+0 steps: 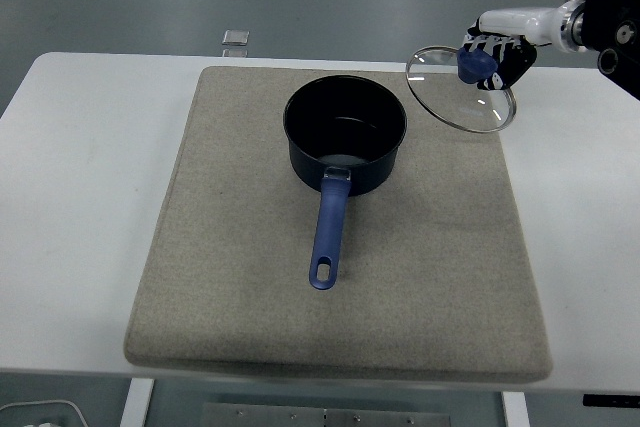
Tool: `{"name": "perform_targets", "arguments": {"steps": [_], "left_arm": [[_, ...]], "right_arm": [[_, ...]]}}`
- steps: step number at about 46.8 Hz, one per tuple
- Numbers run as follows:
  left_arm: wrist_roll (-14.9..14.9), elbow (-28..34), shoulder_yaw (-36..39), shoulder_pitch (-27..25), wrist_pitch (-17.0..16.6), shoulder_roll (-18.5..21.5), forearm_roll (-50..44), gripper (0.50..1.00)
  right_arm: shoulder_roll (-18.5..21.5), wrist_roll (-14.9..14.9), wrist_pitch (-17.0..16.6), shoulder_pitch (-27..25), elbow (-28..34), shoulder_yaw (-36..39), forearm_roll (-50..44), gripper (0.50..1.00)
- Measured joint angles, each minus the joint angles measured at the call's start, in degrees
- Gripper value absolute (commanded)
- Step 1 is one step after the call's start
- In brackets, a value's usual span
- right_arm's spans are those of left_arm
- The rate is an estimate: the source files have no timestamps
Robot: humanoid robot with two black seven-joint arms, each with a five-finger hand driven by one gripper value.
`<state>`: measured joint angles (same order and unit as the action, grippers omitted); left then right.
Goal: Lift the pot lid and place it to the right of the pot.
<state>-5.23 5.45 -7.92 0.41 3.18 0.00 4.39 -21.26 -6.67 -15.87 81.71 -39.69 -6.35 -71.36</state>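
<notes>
The right robot hand point(497, 53) grips the lid point(461, 88) aloft, right of the pot point(345, 145).

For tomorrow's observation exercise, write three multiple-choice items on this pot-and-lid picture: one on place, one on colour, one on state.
1. Where is the glass lid?
A. On the pot
B. In the air over the mat's far right corner
C. Flat on the table's left side

2. What colour is the pot handle?
A. Blue
B. Red
C. White

3. What state is the pot in?
A. Covered
B. Tipped over
C. Open and upright

Answers:
1 B: the right hand holds the lid by its blue knob, tilted, right of the pot and above the grey mat.
2 A: the handle pointing toward the near edge is blue.
3 C: the dark inside shows, and the pot stands on its base.
</notes>
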Motion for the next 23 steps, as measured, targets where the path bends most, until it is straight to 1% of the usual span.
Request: {"name": "perform_targets", "arguments": {"steps": [11, 19, 21, 23], "left_arm": [[0.01, -0.05, 0.00, 0.02, 0.00, 0.00, 0.00, 1.000], [-0.02, -0.04, 0.00, 0.02, 0.00, 0.00, 0.00, 1.000], [-0.02, -0.03, 0.01, 0.04, 0.00, 0.00, 0.00, 1.000], [-0.02, -0.01, 0.01, 0.02, 0.00, 0.00, 0.00, 1.000]], "right_arm": [[0.96, 0.00, 3.73, -1.89, 0.24, -4.05, 0.01, 0.500], [1.30, 0.07, 4.31, -2.58, 0.24, -4.99, 0.03, 0.500], [1.34, 0.08, 4.54, -2.68, 0.22, -5.11, 0.04, 0.549], [1.47, 0.09, 4.67, -2.95, 0.17, -5.14, 0.05, 0.580]]}}
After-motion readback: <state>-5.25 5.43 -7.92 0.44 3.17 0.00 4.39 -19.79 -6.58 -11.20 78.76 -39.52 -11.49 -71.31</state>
